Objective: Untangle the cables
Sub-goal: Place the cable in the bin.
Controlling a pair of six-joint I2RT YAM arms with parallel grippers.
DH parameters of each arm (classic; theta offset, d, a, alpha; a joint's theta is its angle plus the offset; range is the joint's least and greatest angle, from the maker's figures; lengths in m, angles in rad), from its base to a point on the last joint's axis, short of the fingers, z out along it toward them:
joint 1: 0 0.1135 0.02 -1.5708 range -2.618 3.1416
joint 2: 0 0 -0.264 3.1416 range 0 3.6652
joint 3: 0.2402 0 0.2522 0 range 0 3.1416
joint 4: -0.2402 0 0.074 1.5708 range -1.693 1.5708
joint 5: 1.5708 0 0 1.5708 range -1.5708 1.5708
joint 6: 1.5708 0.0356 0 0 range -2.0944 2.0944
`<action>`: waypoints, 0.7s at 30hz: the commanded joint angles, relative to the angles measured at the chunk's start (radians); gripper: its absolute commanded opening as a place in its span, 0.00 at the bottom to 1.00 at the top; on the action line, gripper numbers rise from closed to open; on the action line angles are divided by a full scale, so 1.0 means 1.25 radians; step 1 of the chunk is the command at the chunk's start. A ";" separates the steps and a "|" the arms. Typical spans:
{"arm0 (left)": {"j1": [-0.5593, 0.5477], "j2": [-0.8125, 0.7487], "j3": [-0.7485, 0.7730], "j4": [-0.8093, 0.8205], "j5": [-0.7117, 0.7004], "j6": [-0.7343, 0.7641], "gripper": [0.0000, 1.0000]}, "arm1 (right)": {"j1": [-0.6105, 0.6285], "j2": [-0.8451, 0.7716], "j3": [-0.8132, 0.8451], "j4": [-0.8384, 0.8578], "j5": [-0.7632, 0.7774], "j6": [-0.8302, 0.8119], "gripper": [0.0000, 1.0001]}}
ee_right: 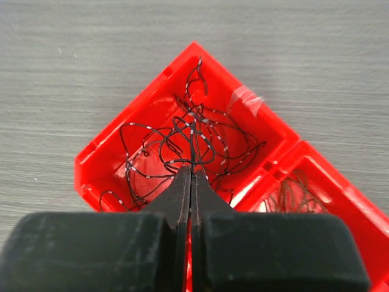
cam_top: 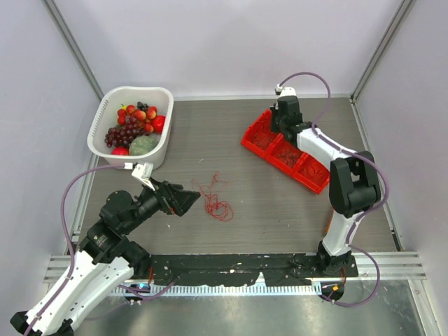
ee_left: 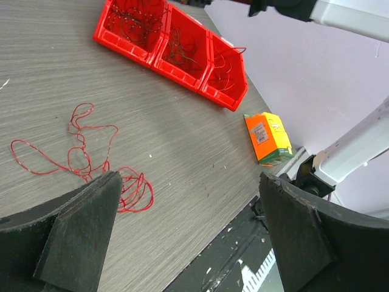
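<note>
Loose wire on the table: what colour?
The wire is red; clearest in left wrist view.

The table point(cam_top: 280, 203) has a matt grey wood-grain surface. The red bins point(ee_right: 152, 94) are smooth, glossy plastic. The cables point(ee_left: 79, 152) look like thin red coated wire. The pads point(ee_left: 79, 231) of the left gripper point(ee_left: 189, 177) are matt black and slightly rough. The basket point(cam_top: 96, 133) is smooth white plastic.

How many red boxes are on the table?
3. They stand joined in a row on the right side: the far box under the right claw, the middle box, and the near box closest to the orange carton. None seems hidden.
</note>
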 commanded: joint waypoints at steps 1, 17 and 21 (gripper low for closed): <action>-0.001 0.004 0.007 0.012 0.004 -0.006 1.00 | 0.006 0.103 0.069 0.000 0.008 -0.020 0.01; -0.002 0.110 0.019 -0.095 -0.054 -0.037 1.00 | 0.008 0.207 0.272 -0.220 0.034 -0.001 0.16; -0.001 0.171 0.024 -0.104 -0.052 -0.061 0.99 | 0.012 0.212 0.374 -0.363 0.070 0.015 0.41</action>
